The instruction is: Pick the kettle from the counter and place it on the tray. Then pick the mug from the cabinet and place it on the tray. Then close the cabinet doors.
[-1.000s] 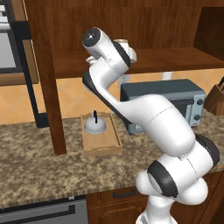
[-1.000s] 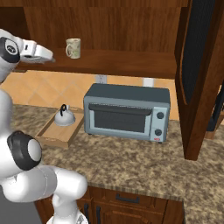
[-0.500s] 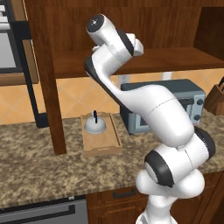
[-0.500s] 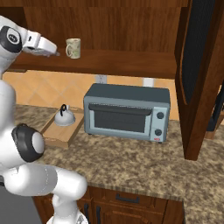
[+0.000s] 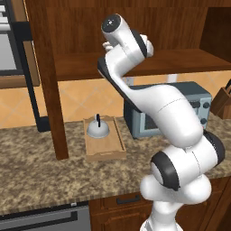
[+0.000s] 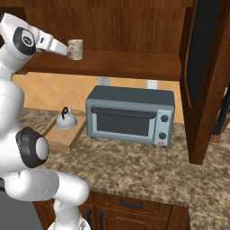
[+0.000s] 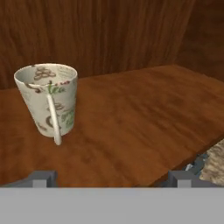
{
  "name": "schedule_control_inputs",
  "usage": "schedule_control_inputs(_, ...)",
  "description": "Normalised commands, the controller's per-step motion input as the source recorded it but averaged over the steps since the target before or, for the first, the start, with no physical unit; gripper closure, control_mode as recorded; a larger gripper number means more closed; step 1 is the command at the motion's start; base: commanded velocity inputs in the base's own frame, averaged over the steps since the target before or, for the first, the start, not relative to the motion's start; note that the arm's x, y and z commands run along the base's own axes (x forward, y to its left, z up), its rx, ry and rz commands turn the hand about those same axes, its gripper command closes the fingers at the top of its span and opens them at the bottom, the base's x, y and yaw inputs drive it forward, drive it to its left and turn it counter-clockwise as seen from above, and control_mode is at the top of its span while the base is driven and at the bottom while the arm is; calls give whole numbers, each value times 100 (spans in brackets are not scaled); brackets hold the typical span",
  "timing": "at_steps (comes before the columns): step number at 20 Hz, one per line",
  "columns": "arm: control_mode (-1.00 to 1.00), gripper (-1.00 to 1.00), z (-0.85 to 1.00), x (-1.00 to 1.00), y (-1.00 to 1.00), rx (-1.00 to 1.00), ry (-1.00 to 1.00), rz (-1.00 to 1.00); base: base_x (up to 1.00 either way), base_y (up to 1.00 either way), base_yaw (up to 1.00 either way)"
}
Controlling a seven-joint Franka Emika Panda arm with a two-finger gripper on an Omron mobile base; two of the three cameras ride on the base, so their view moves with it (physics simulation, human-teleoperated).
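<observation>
The cream patterned mug [image 7: 48, 100] stands upright on the cabinet [image 6: 134, 27] shelf [image 7: 140, 113], its handle turned toward the hand camera. My gripper [image 7: 111, 179] is open just short of the shelf edge, and the mug lies ahead of its left fingertip [image 7: 41, 178]. From the right base view the gripper [image 6: 64, 47] sits close beside the mug [image 6: 75, 49]. The silvery kettle [image 5: 97, 129] rests on the light-wood tray [image 5: 106, 151] on the granite counter [image 5: 40, 180]. Both cabinet doors [image 6: 204, 76] stand swung open.
A grey toaster oven [image 6: 130, 116] sits on the counter right of the tray [image 6: 58, 139]. The open left door [image 5: 47, 81] hangs edge-on above the counter left of the tray. A knife block [image 5: 224, 101] is at the far right. Drawers with black pulls [image 6: 130, 204] lie below.
The arm has stretched up and forward along the shelf, bringing the open gripper closer to the mug. Kettle, tray and mug have stayed in place.
</observation>
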Motion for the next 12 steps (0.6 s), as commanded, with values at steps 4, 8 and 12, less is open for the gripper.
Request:
schedule_control_inputs(4, -100, -100, -3, 45, -5, 9, 0, 0, 0, 0, 0)
schedule_control_inputs(8, -100, -100, -2, 36, 1, 1, 0, 1, 0, 0, 0)
schedule_control_inputs(12, -100, -100, -1, 42, 10, 0, 2, 1, 0, 0, 0)
